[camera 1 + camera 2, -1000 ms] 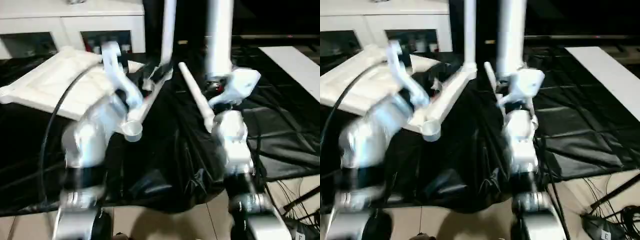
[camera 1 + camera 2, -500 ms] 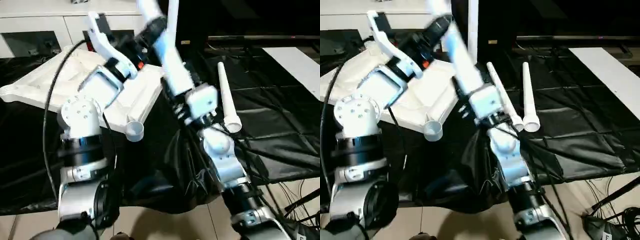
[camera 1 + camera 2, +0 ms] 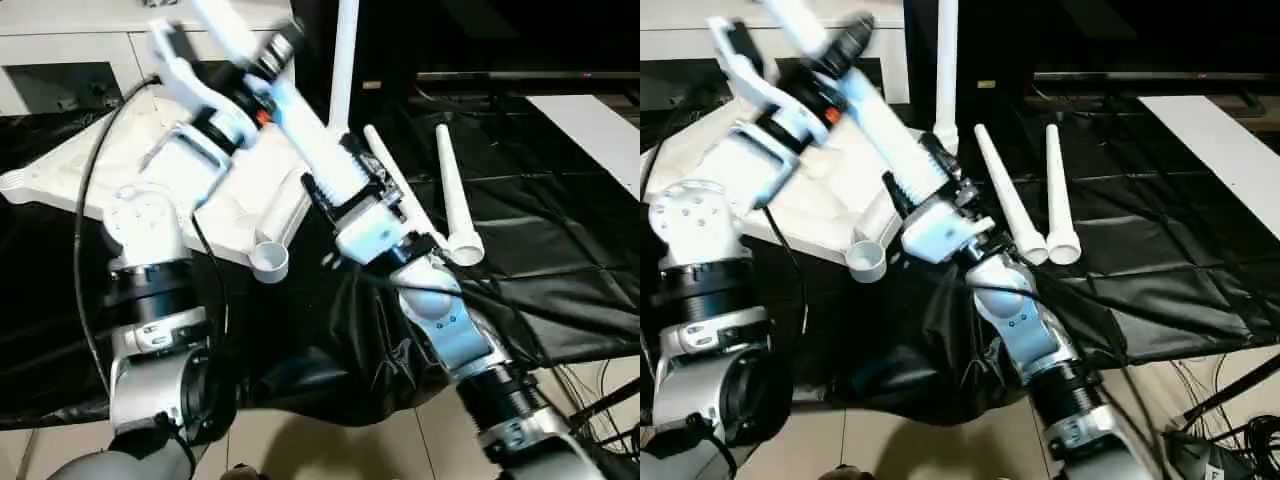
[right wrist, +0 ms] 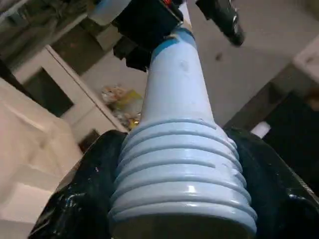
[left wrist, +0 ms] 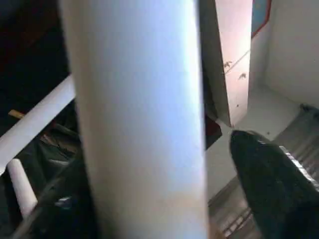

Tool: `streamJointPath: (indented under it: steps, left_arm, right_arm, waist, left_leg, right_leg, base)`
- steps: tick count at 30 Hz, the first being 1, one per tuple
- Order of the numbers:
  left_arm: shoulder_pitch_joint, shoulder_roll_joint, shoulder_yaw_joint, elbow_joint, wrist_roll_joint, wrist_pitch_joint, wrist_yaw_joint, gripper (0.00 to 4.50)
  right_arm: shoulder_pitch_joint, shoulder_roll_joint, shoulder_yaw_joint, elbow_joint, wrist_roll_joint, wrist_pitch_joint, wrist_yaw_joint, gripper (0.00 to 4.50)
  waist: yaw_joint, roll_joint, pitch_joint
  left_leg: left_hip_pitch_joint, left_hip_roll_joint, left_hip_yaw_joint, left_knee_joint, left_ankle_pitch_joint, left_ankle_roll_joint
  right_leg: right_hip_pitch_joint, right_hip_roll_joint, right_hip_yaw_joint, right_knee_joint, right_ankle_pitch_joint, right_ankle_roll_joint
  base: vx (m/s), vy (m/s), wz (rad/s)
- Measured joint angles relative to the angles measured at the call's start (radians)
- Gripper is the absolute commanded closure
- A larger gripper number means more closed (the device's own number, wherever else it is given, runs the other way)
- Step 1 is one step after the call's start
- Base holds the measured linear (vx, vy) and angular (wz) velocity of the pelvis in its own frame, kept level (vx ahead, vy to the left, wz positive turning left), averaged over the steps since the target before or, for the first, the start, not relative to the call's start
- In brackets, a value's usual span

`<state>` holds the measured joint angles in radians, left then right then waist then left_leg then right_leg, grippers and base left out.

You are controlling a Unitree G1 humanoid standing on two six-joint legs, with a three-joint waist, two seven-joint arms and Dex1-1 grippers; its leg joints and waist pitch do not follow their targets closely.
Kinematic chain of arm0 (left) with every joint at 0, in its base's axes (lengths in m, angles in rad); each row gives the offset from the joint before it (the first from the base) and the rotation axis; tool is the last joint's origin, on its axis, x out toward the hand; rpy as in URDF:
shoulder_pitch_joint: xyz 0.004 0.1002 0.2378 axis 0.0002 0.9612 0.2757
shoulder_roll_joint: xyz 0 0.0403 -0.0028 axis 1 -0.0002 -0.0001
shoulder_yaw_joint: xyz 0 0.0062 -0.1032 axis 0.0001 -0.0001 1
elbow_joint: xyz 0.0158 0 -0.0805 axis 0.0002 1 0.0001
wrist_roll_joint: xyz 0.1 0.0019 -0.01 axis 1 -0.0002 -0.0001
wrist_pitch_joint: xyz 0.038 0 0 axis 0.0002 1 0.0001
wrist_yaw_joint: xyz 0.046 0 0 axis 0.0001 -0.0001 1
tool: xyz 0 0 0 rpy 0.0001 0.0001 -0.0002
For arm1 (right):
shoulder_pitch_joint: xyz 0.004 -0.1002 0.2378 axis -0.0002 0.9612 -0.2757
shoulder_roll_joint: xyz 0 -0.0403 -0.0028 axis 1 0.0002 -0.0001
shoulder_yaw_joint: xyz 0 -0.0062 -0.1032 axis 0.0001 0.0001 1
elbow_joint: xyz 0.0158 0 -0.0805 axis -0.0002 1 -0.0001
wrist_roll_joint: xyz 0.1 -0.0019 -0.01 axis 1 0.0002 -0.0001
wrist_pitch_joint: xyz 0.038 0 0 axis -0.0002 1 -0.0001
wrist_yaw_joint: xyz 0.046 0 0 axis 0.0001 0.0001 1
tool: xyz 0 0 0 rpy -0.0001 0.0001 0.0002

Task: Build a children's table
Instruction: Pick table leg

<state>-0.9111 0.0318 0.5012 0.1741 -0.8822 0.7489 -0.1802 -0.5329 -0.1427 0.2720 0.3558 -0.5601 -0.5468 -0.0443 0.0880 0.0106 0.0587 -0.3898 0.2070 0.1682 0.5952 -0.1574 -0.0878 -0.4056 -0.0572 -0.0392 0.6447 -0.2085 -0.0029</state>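
The right tool gripped one leg (image 3: 300,105) slanting above the top (image 3: 80,170) on the black worktop (image 3: 560,250), at its ribbed end, left tool (image 3: 265,65) still open around it higher up; aiming that end squarely into a corner socket (image 3: 268,258) looked essential.

We seem to be in a robotics lab or test room set up for assembly trials. A big work table draped in crumpled black sheeting (image 3: 560,250) serves as the bench. Behind it stands a white cabinet (image 3: 120,40) with glass doors and small items on its shelves. Below the table's near right corner, loose cables (image 3: 1230,420) trail over a pale tiled floor (image 3: 330,450). Beyond the table's far right side lies a white board (image 3: 1220,140).
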Motion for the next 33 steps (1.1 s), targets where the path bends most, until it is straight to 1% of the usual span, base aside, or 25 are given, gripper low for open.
streamJointPath:
  steps: [2, 4, 6, 7, 8, 10, 11, 12, 13, 16, 17, 19, 20, 21, 23, 24, 25, 26, 28, 29, 31, 33]
  left_arm:
    - [0.0, 0.001, 0.007, 0.0, -0.018, 0.01, 0.009, 1.12]
    - [0.0, 0.002, 0.016, 0.0, -0.029, 0.019, 0.017, 1.17]
    - [0.0, 0.005, 0.017, 0.0, -0.032, 0.023, 0.021, 1.43]
    - [0.0, 0.006, 0.017, 0.0, -0.032, 0.024, 0.021, 1.43]
    - [0.0, 0.007, 0.018, 0.0, -0.032, 0.025, 0.022, 1.57]
    - [0.0, 0.007, 0.02, 0.001, -0.036, 0.027, 0.029, 1.66]
    - [0.0, 0.007, 0.022, 0.005, -0.04, 0.029, 0.034, 1.82]
    - [0.0, 0.007, 0.023, 0.009, -0.04, 0.029, 0.036, 1.82]
    - [0.0, 0.007, 0.023, 0.013, -0.04, 0.029, 0.038, 1.91]
    - [0.0, 0.008, 0.023, 0.025, -0.04, 0.028, 0.043, 2.13]
    - [0.0, 0.009, 0.024, 0.026, -0.04, 0.028, 0.044, 2.13]
    - [0.0, 0.013, 0.024, 0.028, -0.04, 0.028, 0.044, 2.34]
    - [0.0, 0.015, 0.023, 0.028, -0.04, 0.028, 0.044, 2.43]
    - [0.0, 0.016, 0.023, 0.028, -0.041, 0.029, 0.044, 2.49]
    - [0.0, 0.036, 0.002, 0.028, -0.032, 0.028, 0.033, 2.56]
    - [0.0, 0.041, -0.003, 0.028, -0.029, 0.028, 0.029, 2.58]
    - [0.0, 0.046, -0.01, 0.028, -0.021, 0.025, 0.021, 2.58]
    - [0.001, 0.055, -0.021, 0.028, -0.009, 0.019, 0.008, 2.61]
    - [0.002, 0.073, -0.044, 0.028, 0.011, 0.013, -0.016, 2.62]
    - [0.003, 0.082, -0.059, 0.028, 0.021, 0.009, -0.034, 2.62]
    - [0.004, 0.099, -0.08, 0.028, 0.039, 0.004, -0.059, 2.63]
    - [0.004, 0.12, -0.102, 0.03, 0.056, -0.01, -0.087, 2.63]
  right_arm:
    - [-0.007, -0.012, 0.008, 0.0, -0.034, 0.0, -0.022, 1.73]
    - [-0.008, -0.02, 0.013, 0.002, -0.059, -0.001, -0.044, 1.73]
    - [-0.01, -0.027, 0.02, 0.003, -0.083, -0.002, -0.067, 1.73]
    - [-0.012, -0.029, 0.023, 0.005, -0.092, -0.002, -0.074, 1.73]
    - [-0.014, -0.031, 0.026, 0.006, -0.103, -0.002, -0.083, 1.73]
    - [-0.017, -0.034, 0.031, 0.011, -0.114, -0.002, -0.1, 1.73]
    - [-0.019, -0.038, 0.034, 0.013, -0.125, -0.002, -0.111, 1.73]
    - [-0.019, -0.039, 0.036, 0.015, -0.134, -0.001, -0.118, 1.73]
    - [-0.019, -0.04, 0.038, 0.019, -0.141, -0.001, -0.125, 1.73]
    - [-0.019, -0.044, 0.041, 0.024, -0.149, 0.0, -0.134, 1.73]
    - [-0.019, -0.045, 0.042, 0.024, -0.152, 0.0, -0.137, 1.73]
    - [-0.025, -0.045, 0.046, 0.033, -0.154, 0.0, -0.147, 1.73]
    - [-0.03, -0.045, 0.047, 0.043, -0.141, -0.008, -0.143, 1.17]
    - [-0.03, -0.044, 0.047, 0.047, -0.129, -0.012, -0.137, 1.03]
    - [-0.03, -0.036, 0.047, 0.061, -0.07, -0.029, -0.089, 0.94]
    - [-0.03, -0.036, 0.048, 0.062, -0.058, -0.032, -0.079, 0.82]
    - [-0.03, -0.033, 0.049, 0.062, -0.039, -0.034, -0.062, 0.82]
    - [-0.03, -0.027, 0.05, 0.062, -0.01, -0.034, -0.033, 0.61]
    - [-0.027, -0.017, 0.052, 0.061, 0.05, -0.037, 0.025, 0.57]
    - [-0.02, -0.011, 0.053, 0.057, 0.099, -0.036, 0.063, 0.57]
    - [-0.015, 0.003, 0.053, 0.052, 0.171, -0.027, 0.114, 0.57]
    - [-0.014, 0.012, 0.053, 0.029, 0.265, -0.012, 0.183, 0.57]
  waist:
    - [0.0, 0.0, 0.0]
    - [0.0, 0.0, 0.0]
    - [0.0, 0.0, 0.0]
    - [0.0, 0.0, 0.0]
    - [0.0, 0.0, 0.0]
    - [0.0, 0.0, 0.0]
    - [0.0, 0.0, 0.0]
    - [0.0, 0.0, 0.0]
    - [0.0, 0.0, 0.0]
    - [-0.001, 0.0, 0.0]
    - [-0.001, 0.0, 0.0]
    - [-0.001, 0.0, 0.0]
    - [-0.001, 0.0, 0.0]
    - [-0.001, 0.0, 0.0]
    - [-0.001, 0.0, 0.0]
    - [-0.001, 0.0, 0.0]
    - [-0.002, 0.0, 0.0]
    - [-0.002, 0.0, 0.0]
    - [-0.002, 0.0, 0.0]
    - [-0.001, 0.0, 0.0]
    - [-0.002, 0.0, 0.0]
    - [-0.001, 0.0, 0.0]
  left_leg:
    - [0.0, 0.0, 0.0, 0.0, 0.0, 0.0]
    - [0.0, 0.0, 0.0, 0.0, 0.0, 0.0]
    - [0.0, 0.0, 0.0, 0.0, 0.0, 0.0]
    - [0.0, 0.0, 0.0, 0.0, 0.0, 0.0]
    - [0.0, 0.0, 0.0, 0.0, 0.0, 0.0]
    - [0.0, 0.0, 0.0, 0.0, 0.0, 0.0]
    - [0.0, 0.0, 0.0, 0.0, 0.0, 0.0]
    - [0.0, 0.0, 0.0, 0.0, 0.0, 0.0]
    - [0.0, 0.0, 0.0, 0.001, 0.0, 0.0]
    - [0.0, 0.0, 0.0, 0.001, 0.0, 0.001]
    - [0.0, 0.0, 0.0, 0.001, 0.0, 0.001]
    - [0.0, 0.0, 0.0, 0.001, 0.0, 0.001]
    - [0.0, 0.0, 0.0, 0.001, 0.0, 0.001]
    - [0.0, 0.0, 0.0, 0.001, 0.0, 0.001]
    - [0.0, 0.0, 0.0, 0.001, 0.0, 0.001]
    - [0.0, 0.0, 0.0, 0.001, -0.001, 0.001]
    - [0.0, 0.0, 0.0, 0.001, -0.001, 0.001]
    - [0.0, 0.0, 0.0, 0.001, -0.001, 0.001]
    - [0.0, 0.0, 0.0, 0.001, -0.001, 0.001]
    - [0.0, 0.0, 0.0, 0.001, -0.001, 0.001]
    - [0.0, 0.0, 0.0, 0.001, -0.001, 0.001]
    - [0.0, 0.0, 0.0, 0.001, -0.001, 0.001]
  right_leg:
    - [0.0, 0.0, 0.0, 0.0, 0.0, 0.0]
    - [0.0, 0.0, 0.0, 0.0, 0.0, 0.0]
    - [0.0, 0.0, 0.0, 0.0, 0.0, 0.0]
    - [0.0, 0.0, 0.0, 0.0, 0.0, 0.0]
    - [0.0, 0.0, 0.0, 0.0, 0.0, 0.0]
    - [0.0, 0.0, 0.0, 0.0, 0.0, 0.0]
    - [0.0, 0.0, 0.0, 0.0, 0.0, 0.0]
    - [0.0, 0.0, 0.0, 0.0, 0.0, 0.0]
    - [0.0, 0.0, 0.0, 0.0, 0.0, 0.0]
    - [0.0, 0.0, 0.0, 0.0, 0.0, 0.0]
    - [0.0, 0.0, 0.0, 0.0, 0.0, 0.0]
    - [0.0, 0.0, 0.0, 0.0, 0.0, 0.0]
    - [0.0, 0.0, 0.0, 0.0, 0.0, 0.0]
    - [0.0, 0.0, 0.0, 0.0, 0.0, 0.0]
    - [0.0, 0.0, 0.0, 0.0, 0.0, 0.0]
    - [0.0, 0.0, 0.0, 0.0, 0.0, 0.0]
    - [0.0, 0.0, 0.0, 0.0, 0.0, 0.0]
    - [0.0, 0.0, 0.0, 0.0, 0.0, 0.0]
    - [0.0, 0.0, 0.0, 0.0, 0.0, 0.0]
    - [0.0, 0.0, 0.0, 0.0, 0.0, 0.0]
    - [0.0, 0.0, 0.0, 0.0, 0.0, 0.0]
    - [0.0, 0.0, 0.0, 0.0, 0.0, 0.0]
  base:
    - [0.0, 0.0, 0.0]
    - [0.0, 0.0, 0.0]
    - [0.0, 0.0, 0.0]
    - [0.0, 0.0, 0.0]
    - [0.0, 0.0, 0.0]
    - [0.0, 0.0, 0.0]
    - [0.0, 0.0, 0.0]
    - [0.0, 0.0, 0.0]
    - [0.0, 0.0, 0.0]
    - [0.0, 0.0, 0.0]
    - [0.0, 0.0, 0.0]
    - [0.0, 0.0, 0.0]
    - [0.0, 0.0, 0.0]
    - [0.0, 0.0, 0.0]
    - [0.0, 0.0, 0.0]
    - [0.0, 0.0, 0.0]
    - [0.0, 0.0, 0.0]
    - [0.0, 0.0, 0.0]
    - [0.0, 0.0, 0.0]
    - [0.0, 0.0, 0.0]
    - [0.0, 0.0, 0.0]
    - [0.0, 0.0, 0.0]
